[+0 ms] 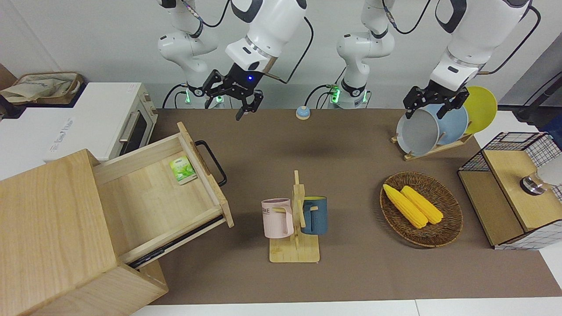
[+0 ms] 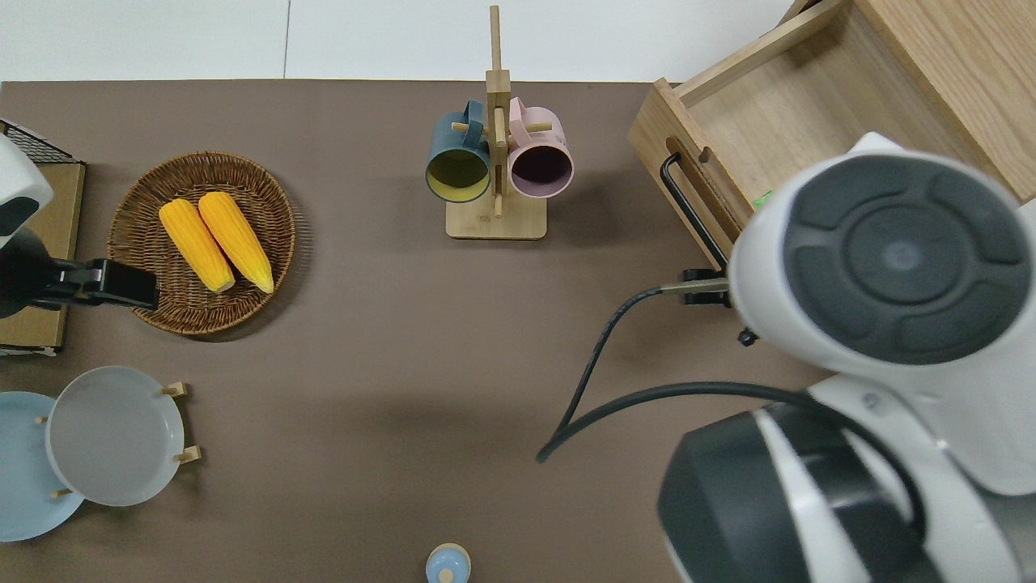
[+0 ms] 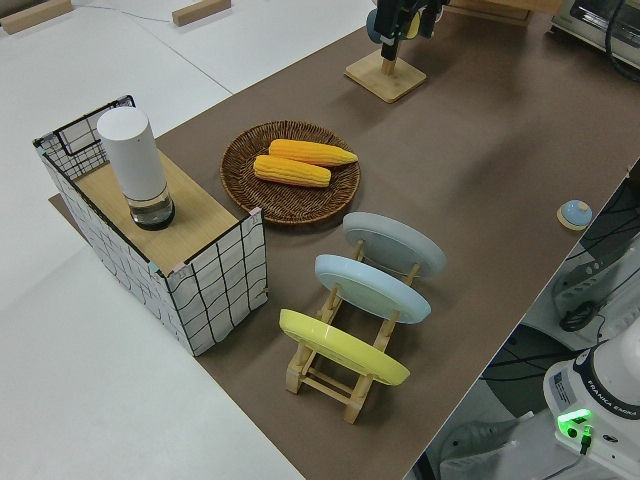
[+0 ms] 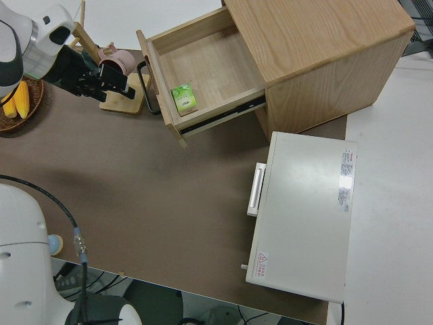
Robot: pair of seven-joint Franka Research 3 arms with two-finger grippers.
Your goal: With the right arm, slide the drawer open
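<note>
Standing open: the wide shallow light-wood drawer (image 1: 162, 188) is drawn well out of its large pale-wood box (image 1: 52, 228), at the right arm's end of the brown surface (image 1: 342, 145).
Handle: its black metal bar handle (image 1: 214, 161) faces the middle of the surface, with nothing gripping it.
Contents: a small green packet (image 1: 183, 169) lies on the drawer floor just inside the front panel.
Right pincer: the right pincer (image 1: 246, 105) hangs raised above the surface, clear of the handle, fingers apart and empty.
Judgement: the opening looks done, which would explain the pincer being lifted free.
Left arm: parked; its pincer is open.
</note>
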